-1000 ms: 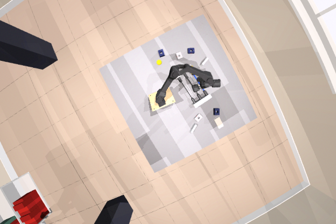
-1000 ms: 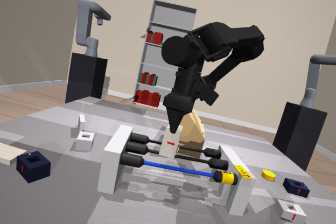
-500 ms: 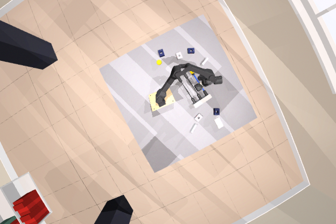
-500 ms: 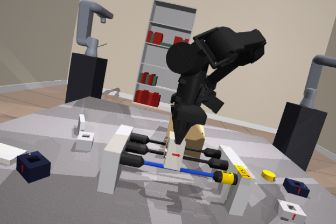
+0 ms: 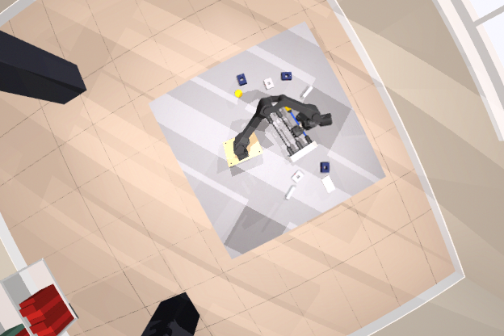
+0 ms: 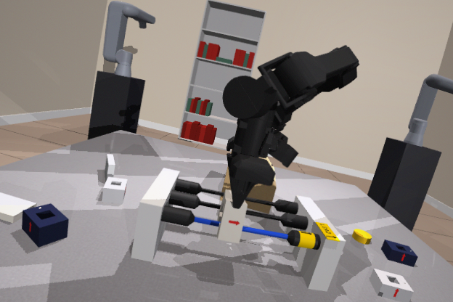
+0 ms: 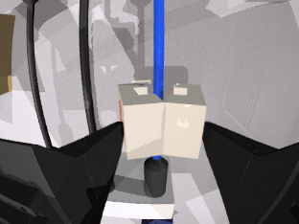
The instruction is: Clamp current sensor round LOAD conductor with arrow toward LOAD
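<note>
The beige split-core sensor (image 6: 231, 222) (image 7: 163, 123) sits round the blue conductor (image 6: 263, 231) (image 7: 157, 39) (image 5: 293, 121), about midway along it. In the wrist view its two halves meet at a seam over the conductor. Its red arrow points toward the yellow boot (image 6: 305, 239) and the yellow LOAD label (image 6: 327, 231) on the right post. My gripper (image 6: 237, 201) (image 7: 164, 127) (image 5: 300, 131) comes down from above and is shut on the sensor, one finger on each side. I cannot tell whether it is latched.
Two black conductors (image 6: 208, 192) (image 7: 86, 58) run beside the blue one between white posts (image 6: 152, 214) (image 6: 321, 258). Dark blue blocks (image 6: 44, 222) (image 6: 399, 252), white blocks (image 6: 115, 189) (image 6: 393, 284), a yellow disc (image 6: 361, 235) and a white slab (image 6: 11, 207) lie around.
</note>
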